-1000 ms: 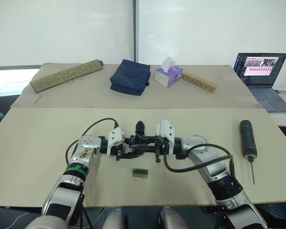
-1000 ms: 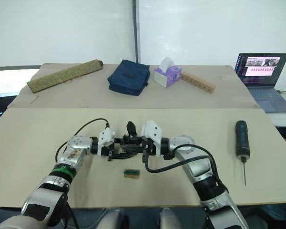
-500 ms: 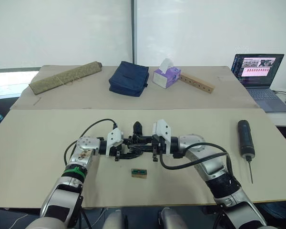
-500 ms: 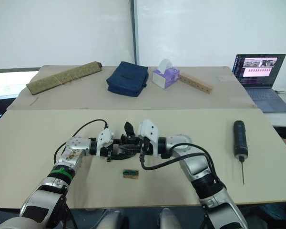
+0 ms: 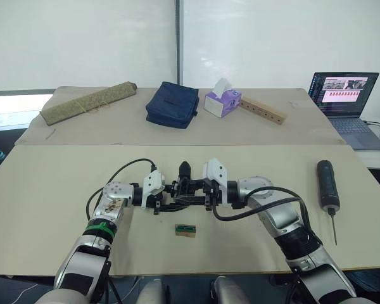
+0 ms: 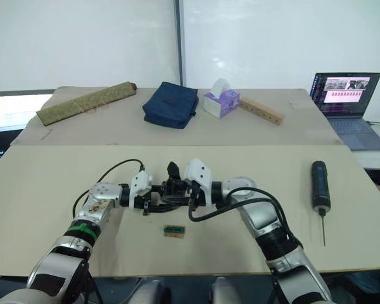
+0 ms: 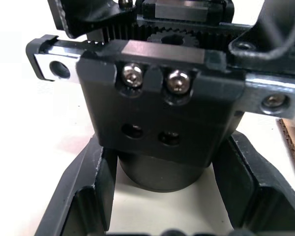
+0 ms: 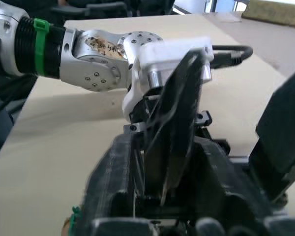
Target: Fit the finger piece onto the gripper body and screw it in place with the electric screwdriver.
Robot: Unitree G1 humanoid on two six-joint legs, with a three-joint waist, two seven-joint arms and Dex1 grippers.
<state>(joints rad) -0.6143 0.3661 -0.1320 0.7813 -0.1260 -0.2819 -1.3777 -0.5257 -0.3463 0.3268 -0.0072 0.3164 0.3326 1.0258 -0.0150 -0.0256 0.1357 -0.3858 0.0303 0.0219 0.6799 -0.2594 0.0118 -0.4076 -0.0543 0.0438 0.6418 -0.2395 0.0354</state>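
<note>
Both grippers meet mid-table, crowding the gripper body (image 5: 177, 193): left gripper (image 7: 162, 206) clamps its round base; right gripper (image 8: 167, 216) is letting go of the finger piece (image 8: 174, 128). The joint is hidden.

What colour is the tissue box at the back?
Purple and white tissue box; clearest in the left eye view.

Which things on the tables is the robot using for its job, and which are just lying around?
For the job:
gripper body, clamped by the left gripper
finger piece, being let go by the right gripper
electric screwdriver, lying untouched

Just lying about:
small tan-and-green block
rolled mat
blue bag
tissue box
wooden bar with holes
laptop
</note>
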